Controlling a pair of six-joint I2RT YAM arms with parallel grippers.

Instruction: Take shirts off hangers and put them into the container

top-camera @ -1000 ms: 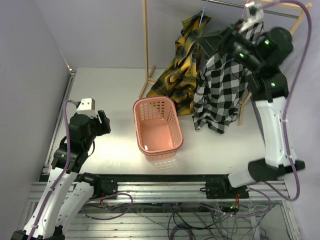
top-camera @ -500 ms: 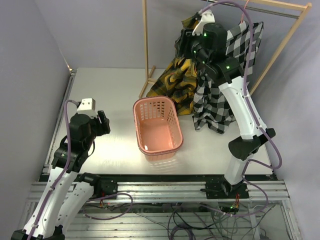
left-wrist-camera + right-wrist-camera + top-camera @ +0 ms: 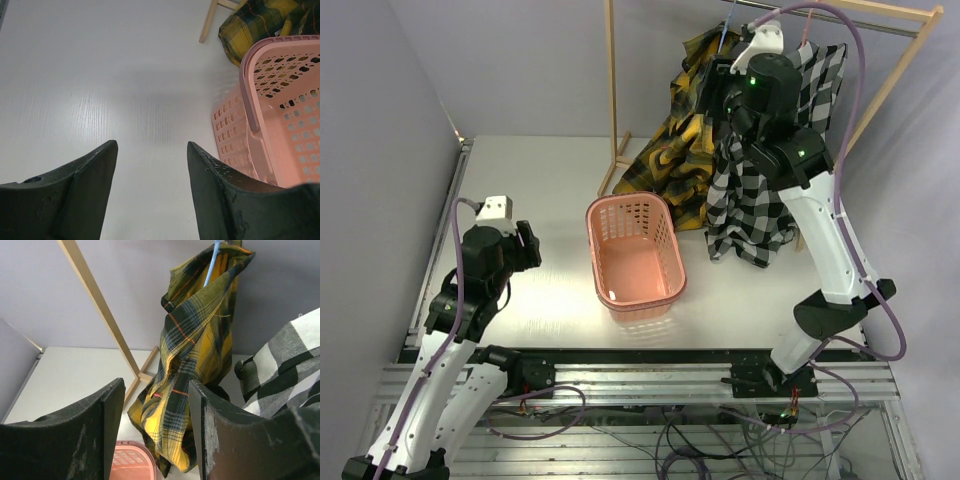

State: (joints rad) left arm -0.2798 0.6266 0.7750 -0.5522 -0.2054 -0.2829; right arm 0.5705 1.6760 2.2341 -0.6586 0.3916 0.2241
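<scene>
The yellow plaid shirt hangs from a light blue hanger on the rack, its hem on the table. Beside it on the right hangs the black-and-white check shirt on a pink hanger. My right gripper is raised in front of the check shirt. It is open and faces the yellow shirt, with nothing between its fingers. The salmon-pink container stands empty mid-table. My left gripper hovers open over bare table to the left of it.
A wooden rack frame with a metal rail stands at the back of the white table. One rack foot rests near the container's far corner. Grey walls close in on the left and at the back.
My right arm swung from the rack's right end leftward across the check shirt, then eased back slightly right. The left arm and the shirts have not moved.
</scene>
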